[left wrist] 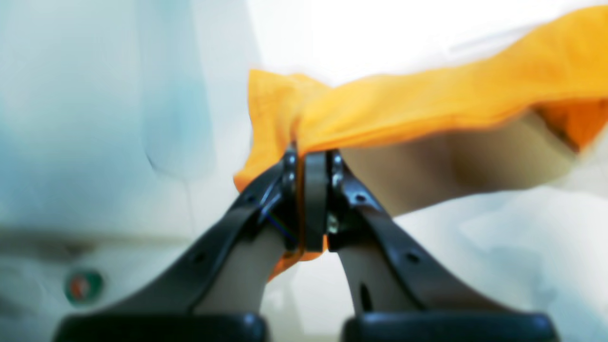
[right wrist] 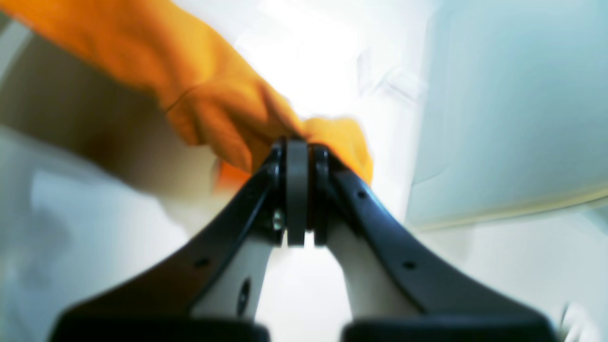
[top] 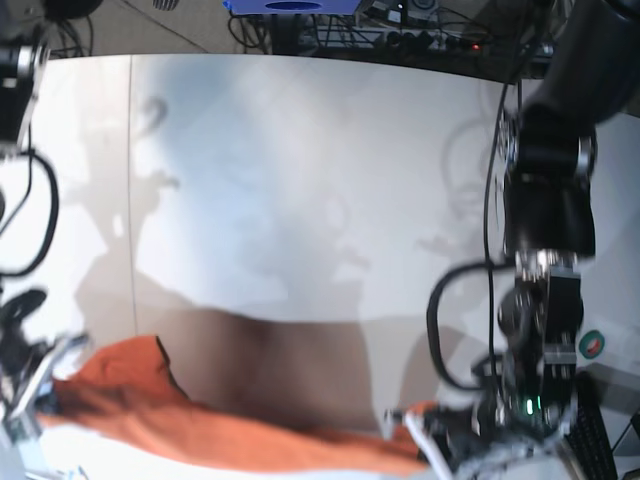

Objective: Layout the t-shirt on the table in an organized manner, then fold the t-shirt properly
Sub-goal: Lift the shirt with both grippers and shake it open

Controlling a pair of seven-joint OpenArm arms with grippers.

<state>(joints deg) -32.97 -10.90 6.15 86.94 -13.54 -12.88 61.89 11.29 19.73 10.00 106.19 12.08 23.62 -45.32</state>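
Note:
The orange t-shirt (top: 200, 430) hangs stretched in a band between both grippers, low at the near edge of the base view, throwing a brown shadow on the white table (top: 300, 180). My left gripper (left wrist: 308, 159) is shut on a bunched end of the t-shirt (left wrist: 427, 104), which runs off to the right. In the base view this left gripper (top: 425, 432) sits at the lower right. My right gripper (right wrist: 297, 147) is shut on the other bunched end of the t-shirt (right wrist: 213, 104); in the base view the right gripper (top: 40, 392) is at the lower left.
Cables and equipment line the table's far edge, with a blue object (top: 290, 6) at the top. A thin dark seam (top: 131, 200) runs down the table's left part. A round green and red sticker (top: 592, 345) sits at the right beside the left arm.

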